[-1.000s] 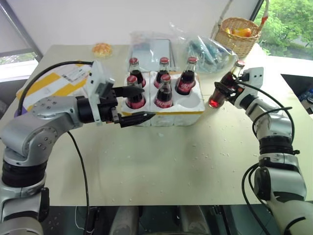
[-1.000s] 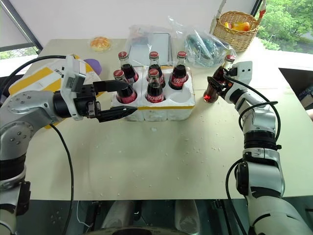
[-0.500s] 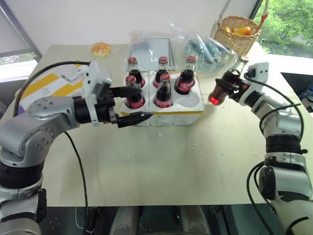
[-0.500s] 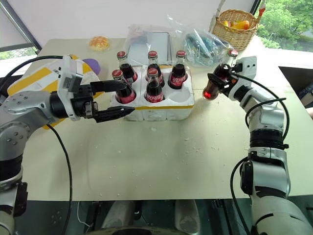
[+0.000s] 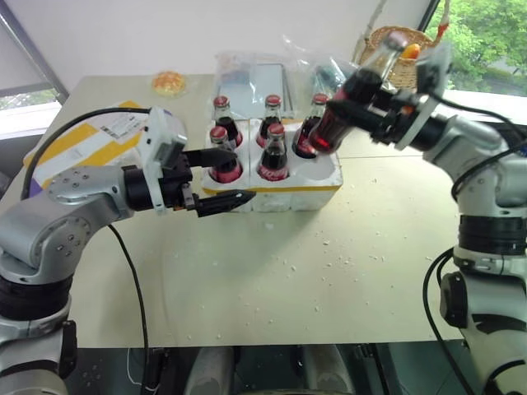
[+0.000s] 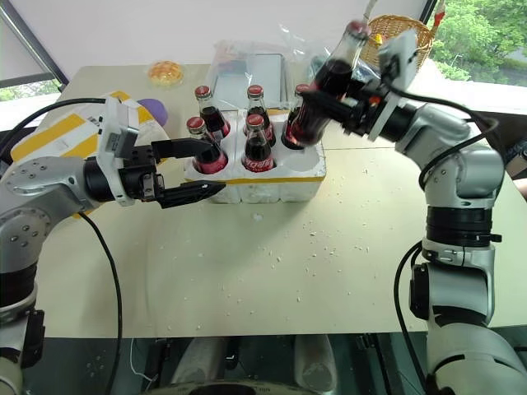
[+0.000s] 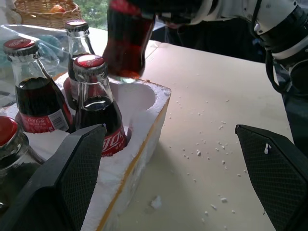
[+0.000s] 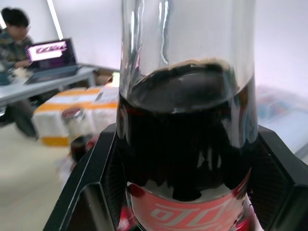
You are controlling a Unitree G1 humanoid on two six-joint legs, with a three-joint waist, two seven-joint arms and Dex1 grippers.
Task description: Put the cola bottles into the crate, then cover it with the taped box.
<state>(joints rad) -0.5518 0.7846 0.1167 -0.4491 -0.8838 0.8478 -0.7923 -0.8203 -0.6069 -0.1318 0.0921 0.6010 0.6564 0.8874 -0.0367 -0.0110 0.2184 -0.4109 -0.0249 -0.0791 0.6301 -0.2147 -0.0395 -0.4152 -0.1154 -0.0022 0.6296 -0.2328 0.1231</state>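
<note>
The crate (image 5: 309, 191) stands mid-table with several cola bottles (image 5: 274, 156) upright in its wells; the front right well (image 7: 139, 94) is empty. My right gripper (image 5: 372, 105) is shut on another cola bottle (image 6: 317, 90), holding it tilted in the air over the crate's right side, its base just above the empty well. My left gripper (image 5: 226, 175) is open at the crate's front left corner, its fingers in front of the front left bottle (image 5: 224, 160), not around it. The taped box (image 5: 99, 136) lies at the left, partly behind my left arm.
A wicker basket (image 5: 403, 45) of fruit sits at the far right corner. Clear plastic bags (image 5: 255, 78) lie behind the crate, and a small orange item (image 5: 169, 82) lies at the back left. White foam crumbs are scattered in front of the crate. A person (image 8: 14, 29) sits at a laptop in the background.
My right gripper has carried its bottle up and to the left, from beside the crate's right end to above its right side, tilting it further. The left gripper stayed put.
</note>
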